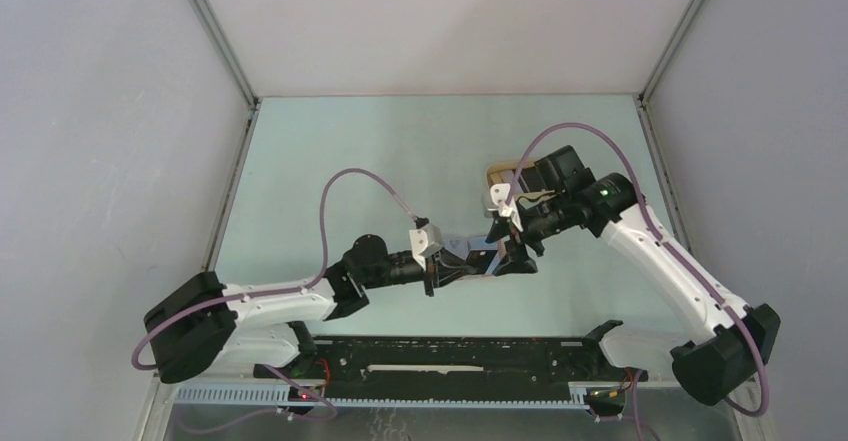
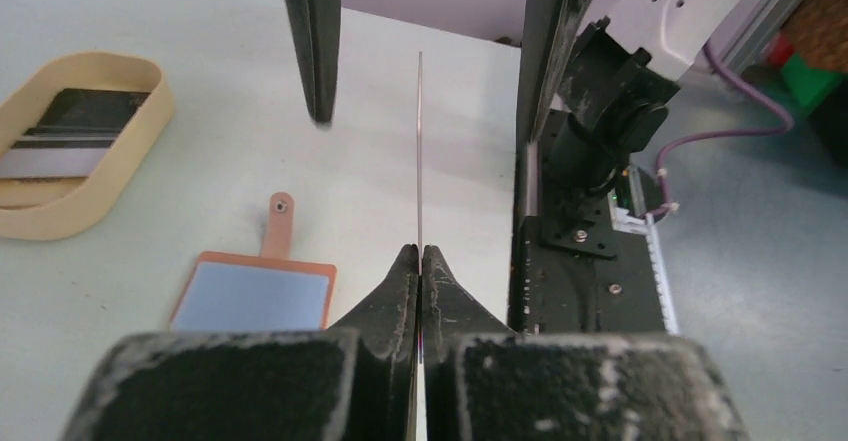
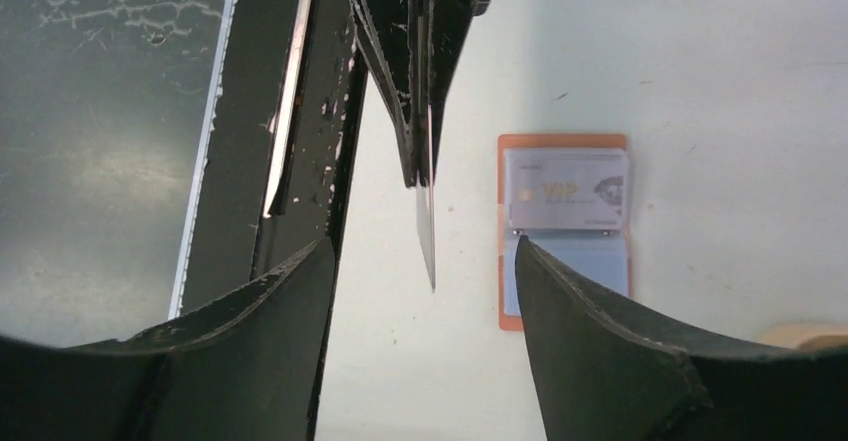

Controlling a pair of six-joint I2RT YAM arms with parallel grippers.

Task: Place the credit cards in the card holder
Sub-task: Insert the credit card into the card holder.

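- My left pincer [image 2: 420,251] is clamped on a thin flat credit card [image 2: 419,141], which it holds on edge above the table [image 2: 420,21], around the middle and toward the near edge.
- My right pincer [image 3: 423,249] has its jaws apart, one on each side of that card. As far as I can see, neither one touches it.
- Just beyond lies the reddish-brown leather-like card holder [image 3: 575,261], folded open. A silver card [image 3: 566,189] sits in one half, and the pale blue half is bare.
- Farther back, toward the right edge, the tan oval tray [image 2: 140,131] has dark cards [image 2: 90,111] in it.
- I judge this to be a hand-over between the arms, with the left now carrying the card. Next I would back the right arm away, tip the card flat, line it up with the bare half and slide it in.
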